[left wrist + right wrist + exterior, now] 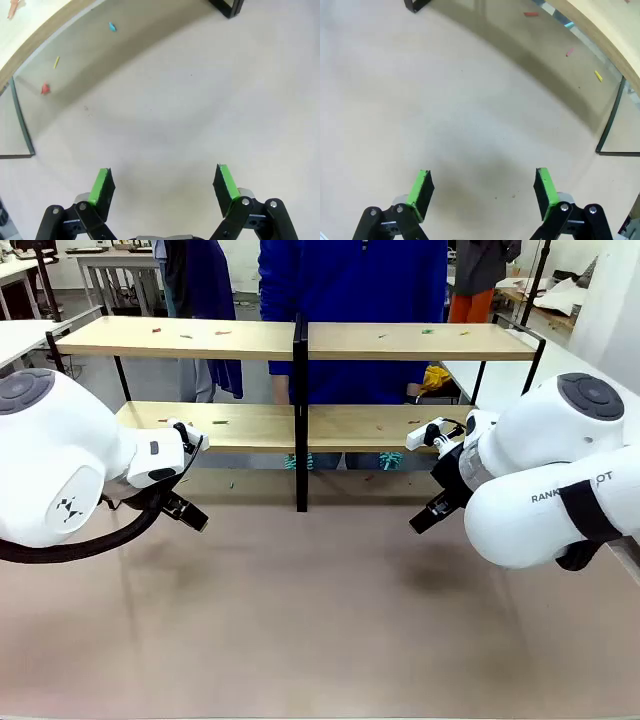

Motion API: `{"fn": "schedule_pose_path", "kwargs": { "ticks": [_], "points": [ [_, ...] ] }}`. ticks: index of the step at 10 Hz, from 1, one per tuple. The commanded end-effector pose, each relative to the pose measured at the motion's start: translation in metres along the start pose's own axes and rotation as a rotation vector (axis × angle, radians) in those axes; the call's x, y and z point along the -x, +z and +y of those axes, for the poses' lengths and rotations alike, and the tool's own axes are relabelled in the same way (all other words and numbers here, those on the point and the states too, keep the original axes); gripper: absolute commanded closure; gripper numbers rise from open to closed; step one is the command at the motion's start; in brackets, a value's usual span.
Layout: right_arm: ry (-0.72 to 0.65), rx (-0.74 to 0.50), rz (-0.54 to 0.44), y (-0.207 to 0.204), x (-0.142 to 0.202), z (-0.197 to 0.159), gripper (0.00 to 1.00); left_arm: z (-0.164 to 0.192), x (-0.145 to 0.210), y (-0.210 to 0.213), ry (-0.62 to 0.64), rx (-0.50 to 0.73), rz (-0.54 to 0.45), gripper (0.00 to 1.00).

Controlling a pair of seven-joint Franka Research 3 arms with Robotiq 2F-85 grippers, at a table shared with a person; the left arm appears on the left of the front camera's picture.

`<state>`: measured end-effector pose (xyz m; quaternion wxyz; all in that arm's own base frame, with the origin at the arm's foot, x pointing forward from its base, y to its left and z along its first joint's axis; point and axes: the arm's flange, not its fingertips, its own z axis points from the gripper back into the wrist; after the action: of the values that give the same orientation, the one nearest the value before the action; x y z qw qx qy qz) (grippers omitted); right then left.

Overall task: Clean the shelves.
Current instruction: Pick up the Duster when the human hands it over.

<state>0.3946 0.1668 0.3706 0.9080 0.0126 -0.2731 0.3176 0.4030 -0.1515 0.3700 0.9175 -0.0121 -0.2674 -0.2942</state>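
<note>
**shelves littered, both grippers open and empty**

Front: shelves stood across the far half of the table, two wooden boards on a black frame with a black centre upright. A person in blue stood just behind them. Small coloured scraps lay on both boards and on the table under the lower one. The left arm was folded in at picture left with its wrist angled down and inward. The left gripper sat low over the table, short of the rack's front edge. The right arm mirrored it, with the right gripper low and pointing down-inward. Finger gap unreadable from this angle.

Left wrist: left gripper was spread wide, green pads facing each other, gripping nothing, with bare table beyond. A board of the shelves cut the top-left corner. Blue, yellow and red scraps lay on the table in its shadow.

Right wrist: right gripper was also spread wide, holding and touching nothing. The shelves crossed the top-right corner, with red, pink and yellow scraps on the table beneath the edge.
</note>
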Motion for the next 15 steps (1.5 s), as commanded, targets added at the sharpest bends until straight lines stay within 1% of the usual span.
{"fn": "schedule_pose_path", "kwargs": {
  "ticks": [1, 15],
  "points": [
    [0.000, 0.000, 0.000, 0.0000, -0.0001, 0.0000, 0.00, 0.0000, -0.0001, 0.0001, 0.000, 0.000, 0.000, 0.00],
    [0.000, 0.000, 0.000, 0.0000, -0.0001, 0.0000, 0.00, 0.0000, -0.0001, 0.0001, 0.000, 0.000, 0.000, 0.00]
  ]
}}
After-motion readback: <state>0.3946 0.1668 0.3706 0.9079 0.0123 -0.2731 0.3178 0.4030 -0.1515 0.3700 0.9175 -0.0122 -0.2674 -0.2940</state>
